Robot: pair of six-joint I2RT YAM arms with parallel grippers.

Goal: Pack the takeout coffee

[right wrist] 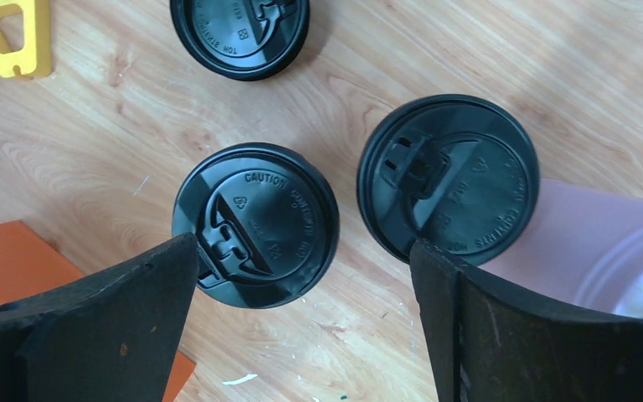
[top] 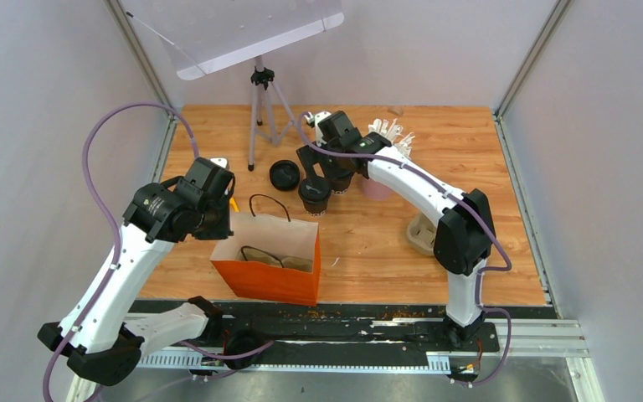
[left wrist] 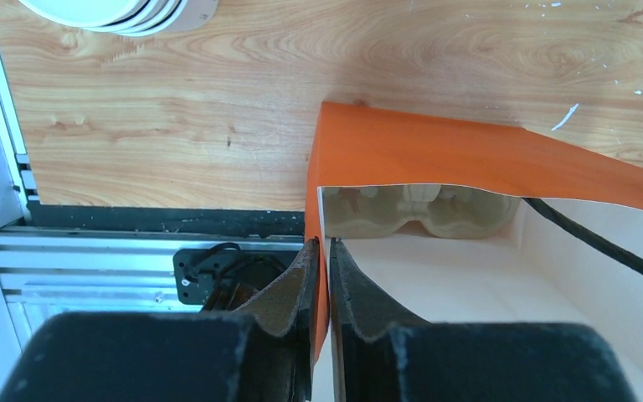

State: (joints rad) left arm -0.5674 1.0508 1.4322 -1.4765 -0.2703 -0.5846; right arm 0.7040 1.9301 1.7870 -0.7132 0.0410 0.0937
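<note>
Wooden table [top: 469, 151], cluttered at the far middle. Orange bag [top: 264, 280] stood upright near the front, mouth up, pulp tray [left wrist: 423, 209] lying at its bottom. Left gripper [left wrist: 324, 244] was clamped on the bag's side wall at the rim, jaws almost together with only paper between them. Right gripper [right wrist: 303, 244] hovered over the cups, jaws spread wide, holding nothing.

Takeout coffee not packed yet: middle cup [right wrist: 255, 224] and right cup [right wrist: 448, 188] stood close together on the table beyond the bag, third black lid [right wrist: 239, 33] further off, couldn't tell if a cup sat under it.

Risks, as I judged them:
- jaws straddled the gap between the two cups, centred on neither, so closing could shove one over or pinch both lids
- pink cup [right wrist: 586, 234] sat just beside the right cup and a finger coming down could tip it
- thin paper grip could slip and the mouth sag
- bag handle [left wrist: 603, 243] crossed the opening and could snag a cup going in
</note>
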